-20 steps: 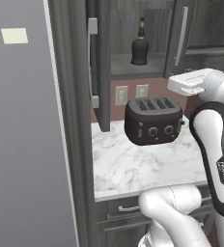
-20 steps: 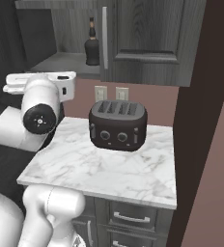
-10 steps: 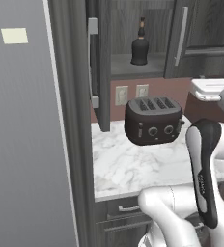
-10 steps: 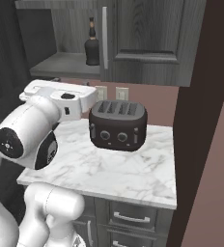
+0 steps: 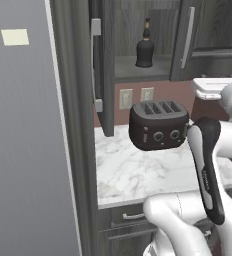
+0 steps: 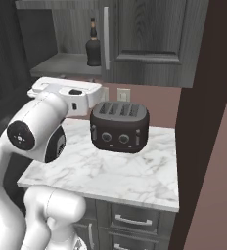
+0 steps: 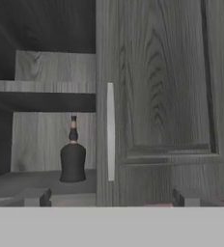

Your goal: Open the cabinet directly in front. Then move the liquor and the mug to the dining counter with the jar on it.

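The cabinet (image 5: pixel 108 60) has its left door swung open; the right door (image 7: pixel 162 96) is shut, so the opening step looks half done. The gripper (image 7: pixel 111 200) faces that door's handle (image 7: pixel 110 131) with fingers spread wide, holding nothing. The liquor (image 7: pixel 73 157) stands upright about midway back on the shelf, neck up. Next probably comes grasping that handle.

Dark liquor (image 7: pixel 73 157) stands upright inside the open cabinet (image 7: pixel 157 96).
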